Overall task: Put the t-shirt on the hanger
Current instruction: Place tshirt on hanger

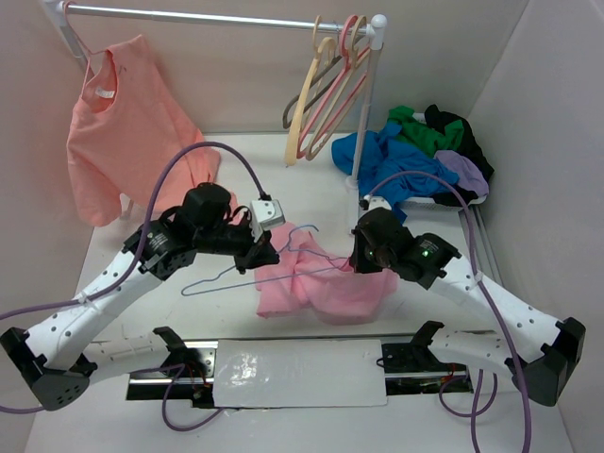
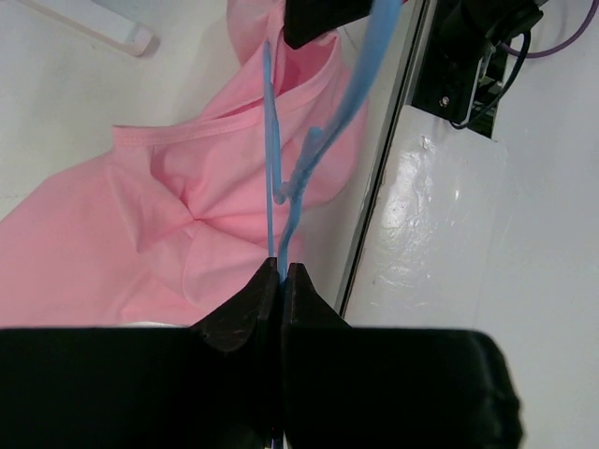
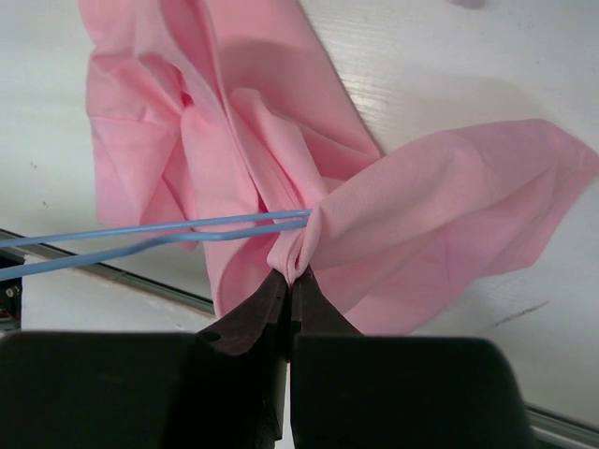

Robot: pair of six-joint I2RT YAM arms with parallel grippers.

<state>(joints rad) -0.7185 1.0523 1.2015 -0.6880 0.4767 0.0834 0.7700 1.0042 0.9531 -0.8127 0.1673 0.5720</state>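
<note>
**A:** Where do we log the t-shirt (image 1: 326, 288)?

**B:** Crumpled on the tabletop (image 1: 311, 193), toward the near edge, between the two arms. It is bunched up. We read no clear long axis for it.

**A:** And the hanger (image 1: 222, 276)?

**B:** In the top view its long axis runs roughly left to right, slightly tilted. The left corner sits nearer to us and sticks out bare past the left arm. The right end goes into the pink cloth. The hook points to the far side, just beyond the shirt.

**A:** Left fingers (image 1: 263, 252)?

**B:** Closed on the hanger wire. In the left wrist view we see the fingers (image 2: 267, 299) pressed together. The wire (image 2: 270, 140) comes out between them and runs away over the t-shirt (image 2: 187, 215). The twisted neck lies just ahead of the tips.

**A:** Right fingers (image 1: 357, 258)?

**B:** Closed on a raised fold of the t-shirt. In the right wrist view the fingers (image 3: 267, 304) pinch a ridge of fabric (image 3: 449, 215). Two runs of hanger wire (image 3: 140, 232) come in from the left and end just beside that fold, against the cloth.

**A:** Surroundings?

**B:** A salmon shirt (image 1: 123, 123) hangs at the left end of the rail (image 1: 217, 14). Cream and pink hangers (image 1: 326, 94) hang at its right end. A pile of blue and green garments (image 1: 406, 156) lies far right.
</note>
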